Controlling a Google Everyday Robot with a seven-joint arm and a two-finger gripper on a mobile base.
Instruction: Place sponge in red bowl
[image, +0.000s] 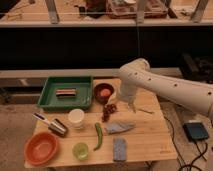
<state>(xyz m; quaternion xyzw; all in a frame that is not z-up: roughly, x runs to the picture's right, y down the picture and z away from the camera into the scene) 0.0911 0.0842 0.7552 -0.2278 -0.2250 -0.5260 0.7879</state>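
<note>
The sponge (119, 148), a blue-grey rectangle, lies flat near the table's front edge, right of centre. A dark red bowl (104, 92) with an orange item inside stands at the back middle, beside the green tray. An empty orange-red bowl (41, 148) sits at the front left corner. My white arm reaches in from the right and bends down over the back right of the table. My gripper (131, 105) hangs just right of the dark red bowl and well behind the sponge, with nothing visibly held.
A green tray (50, 98) holds a small bar at the back left. A white cup (76, 118), metal can (57, 126), green cup (80, 150), and green pepper (98, 135) lie to the left; grapes (108, 111) and a grey cloth-like item (119, 128) lie between the gripper and the sponge.
</note>
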